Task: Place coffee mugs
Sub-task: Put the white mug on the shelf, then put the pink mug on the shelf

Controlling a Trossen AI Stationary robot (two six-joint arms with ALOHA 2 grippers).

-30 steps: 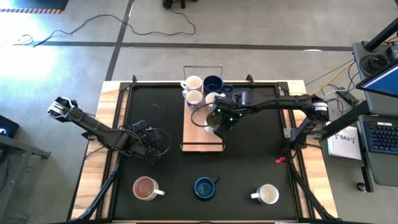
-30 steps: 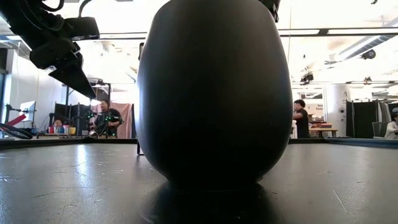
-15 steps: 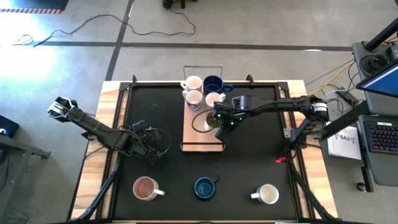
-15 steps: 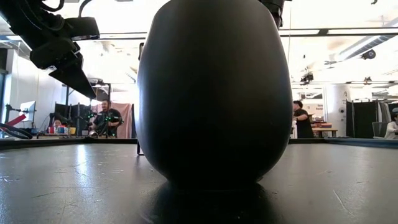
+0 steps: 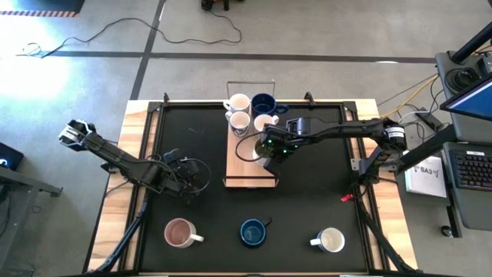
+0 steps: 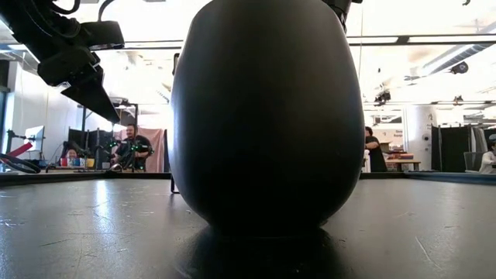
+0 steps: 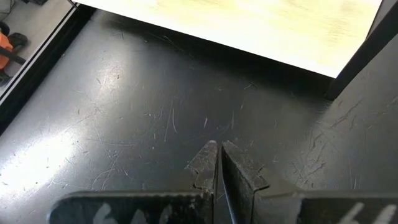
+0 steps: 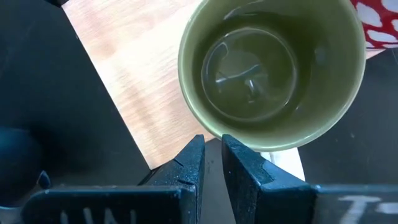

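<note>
Right gripper [image 8: 212, 155] slightly open, empty, beside olive green mug's rim, over wooden tray [image 5: 247, 161], frame centre. Left gripper [image 7: 217, 155] closed, empty, above worktop [image 5: 323, 192] at left.

We see five small ceramic mugs [image 5: 251, 112] on the rectangular wooden tray [image 5: 240, 169], three ceramic mugs [image 5: 253, 232] in a row before it.

Two slim dark jointed arms, left end effector [image 7: 219, 163] with flat black scuffed tapering fingers on a dark crossbar bearing pale markings, right end effector [image 8: 212, 163] alike, small green lights glowing by its wrist, black cables looped near the left wrist
</note>
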